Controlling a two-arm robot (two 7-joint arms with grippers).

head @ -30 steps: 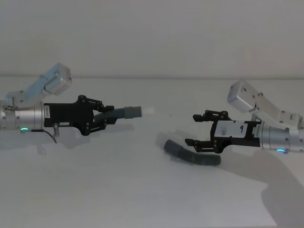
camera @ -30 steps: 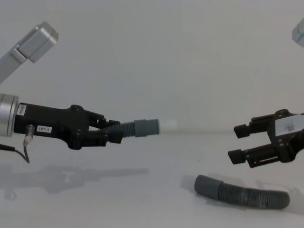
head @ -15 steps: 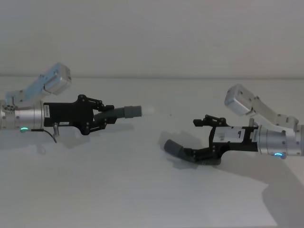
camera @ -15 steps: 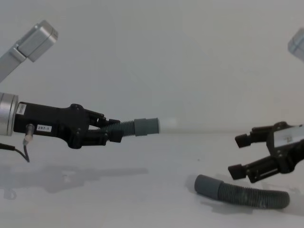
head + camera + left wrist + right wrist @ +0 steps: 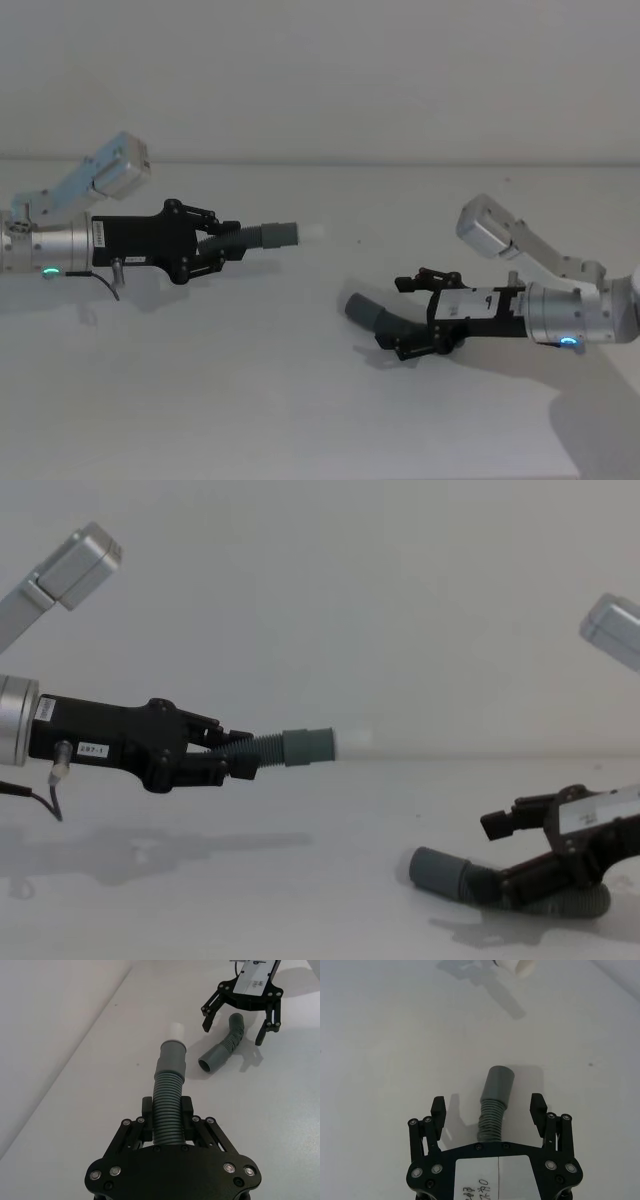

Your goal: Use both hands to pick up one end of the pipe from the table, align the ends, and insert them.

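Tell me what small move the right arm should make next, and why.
Probably close the right gripper on the longer hose. Its jaws stand open on either side of the ribbed part just behind the cuff, and the hose lies on the table. The left gripper already holds the short hose up, white tip toward it.

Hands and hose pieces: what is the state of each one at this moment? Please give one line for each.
short hose piece: held in the air, white tip pointing toward the robot's right.
longer hose piece: lying on the table, bent, not gripped.
left hand: shut on the short hose piece.
right hand: open, low, one finger on each side of the longer hose piece.
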